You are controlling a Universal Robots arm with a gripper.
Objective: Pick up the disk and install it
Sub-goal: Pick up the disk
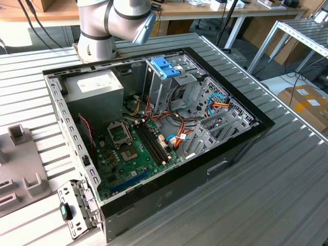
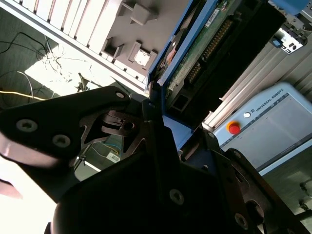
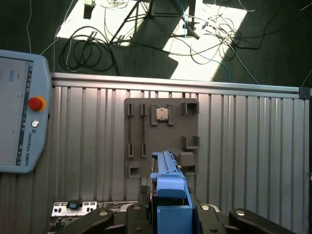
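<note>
The disk (image 3: 168, 183) is a flat drive with blue plastic side rails, and my gripper (image 3: 168, 214) is shut on it, one black finger (image 3: 129, 219) against each flat face. It hangs above the grey fixture plate (image 3: 161, 136) on the ribbed metal table. In the second wrist view the disk (image 2: 209, 41) shows its green circuit-board underside and a blue rail, running out from between the black fingers (image 2: 122, 122) of the gripper (image 2: 163, 114). The open computer case (image 1: 241, 148) lies on the table in the exterior view, with a metal drive cage (image 1: 165, 69) topped in blue plastic.
The arm's base and elbow (image 1: 115, 23) stand behind the case. Inside are a grey power-supply box (image 1: 97, 87), the motherboard (image 1: 133, 148) and cables. A teach pendant (image 3: 19, 112) lies beside the fixture plate. A loose metal bracket (image 1: 77, 205) lies near the case's front corner.
</note>
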